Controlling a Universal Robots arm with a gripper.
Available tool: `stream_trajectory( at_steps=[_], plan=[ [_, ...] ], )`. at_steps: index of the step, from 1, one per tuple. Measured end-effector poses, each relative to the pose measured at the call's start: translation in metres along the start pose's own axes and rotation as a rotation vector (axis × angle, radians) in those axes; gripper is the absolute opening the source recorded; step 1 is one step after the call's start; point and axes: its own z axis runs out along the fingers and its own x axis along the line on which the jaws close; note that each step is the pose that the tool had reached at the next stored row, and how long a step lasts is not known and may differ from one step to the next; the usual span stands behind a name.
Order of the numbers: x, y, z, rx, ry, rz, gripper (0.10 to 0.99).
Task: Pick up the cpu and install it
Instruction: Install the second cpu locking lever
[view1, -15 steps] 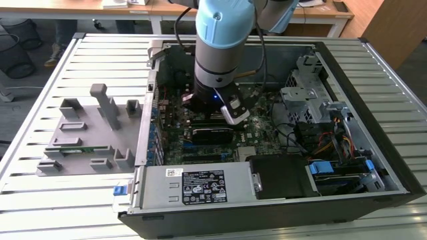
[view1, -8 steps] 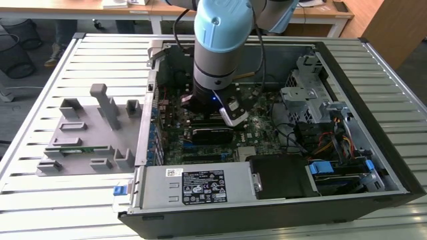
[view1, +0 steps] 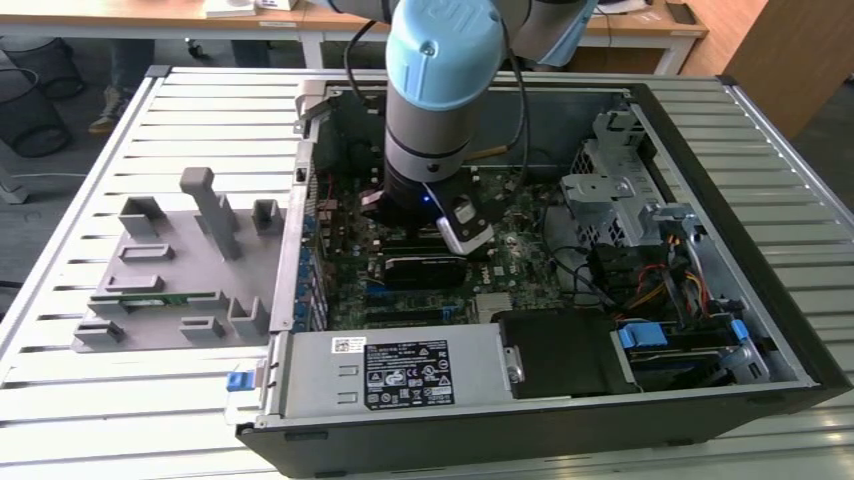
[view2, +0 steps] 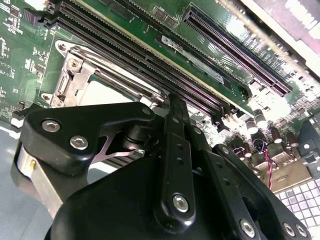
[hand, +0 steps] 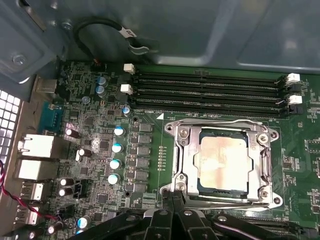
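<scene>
Cpu (hand: 223, 165): metal top, dull silver with a warm sheen, smooth. Socket frame (hand: 181, 155): bright bare metal, glossy at the edges. Motherboard (hand: 150, 150): green, semi-gloss. Memory slots (hand: 210, 92): black plastic, white plastic end clips. Tool (view2: 170, 200): black links, smooth, slightly glossy, with bright metal screws. Arm's cap (view1: 447, 50): pale blue glossy plastic. Surface (view1: 134, 400): ribbed light metal, matt. Holder (view1: 174, 270): grey matt plastic.

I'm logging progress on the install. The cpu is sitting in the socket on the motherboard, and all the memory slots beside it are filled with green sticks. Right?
Not quite. The cpu does sit in the socket frame on the motherboard, but the memory slots on one side of it are empty, as the first wrist view shows. The gripper is at the socket's edge.
</scene>
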Motion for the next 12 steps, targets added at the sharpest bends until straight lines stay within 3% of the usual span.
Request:
stream_trajectory(
  at_steps=[7, 12],
  plan=[
    [0.0009, 0.0, 0.0011, -0.013, -0.0011, -0.001, 0.106],
    [0.0022, -0.0003, 0.0021, -0.017, -0.0012, -0.001, 0.106]
  ],
)
